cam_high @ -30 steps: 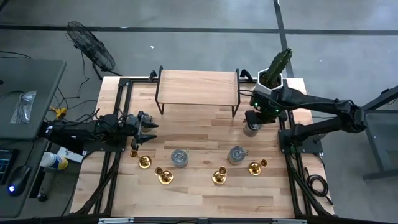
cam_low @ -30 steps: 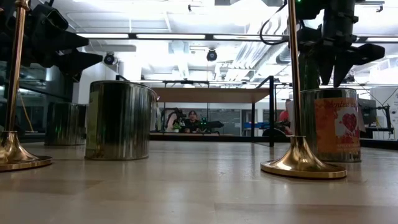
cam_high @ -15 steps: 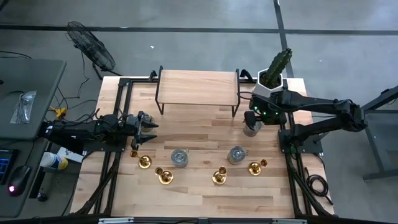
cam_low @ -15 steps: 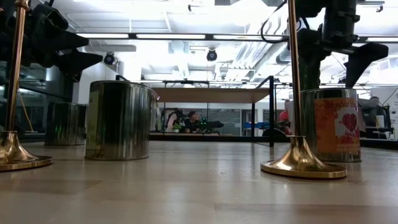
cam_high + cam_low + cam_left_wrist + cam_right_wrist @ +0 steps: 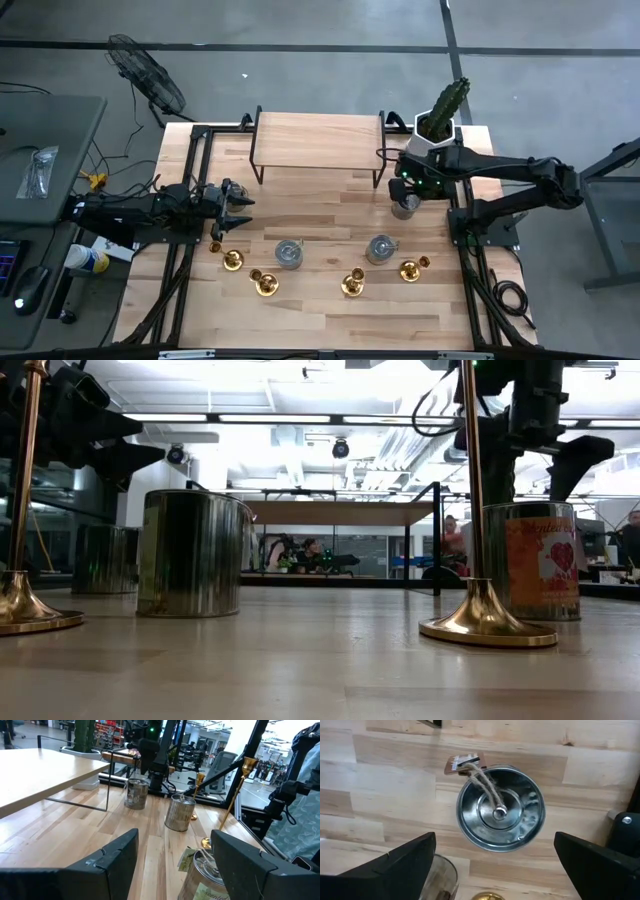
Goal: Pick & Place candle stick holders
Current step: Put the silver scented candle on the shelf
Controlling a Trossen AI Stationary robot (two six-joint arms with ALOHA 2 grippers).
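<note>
1. Far left of the table [image 5: 320,310], the left gripper [image 5: 240,204] hangs over the left edge, pointing toward the middle. Its fingers [image 5: 110,865] are spread partway with nothing between them, so it's got no hold on anything.
2. Just in front of that gripper sits the first candle stick holder [image 5: 232,260], with a second one [image 5: 265,284] a bit further right and closer to the front edge. Both stand on the wood, free of either arm.
3. Next comes a tin can [image 5: 289,253], right beside holder number two and slightly behind it.
4. At the back, a wooden shelf [image 5: 318,137] on thin black legs spans the middle.
5. Right of centre there's a third candle stick holder [image 5: 352,285] near the front, then another tin can [image 5: 379,249] just behind it, then the fourth holder [image 5: 410,270] next to that can.
6. The right gripper [image 5: 408,192] is straight above a third tin can [image 5: 501,809], by the shelf's right leg. Its fingers [image 5: 395,865] are wide apart, standing clear of the can's rim on both sides, gripping nothing. A string runs from the middle of the can to a tag over its rim.
7. A potted cactus [image 5: 443,108] stands at the back right corner.
</note>
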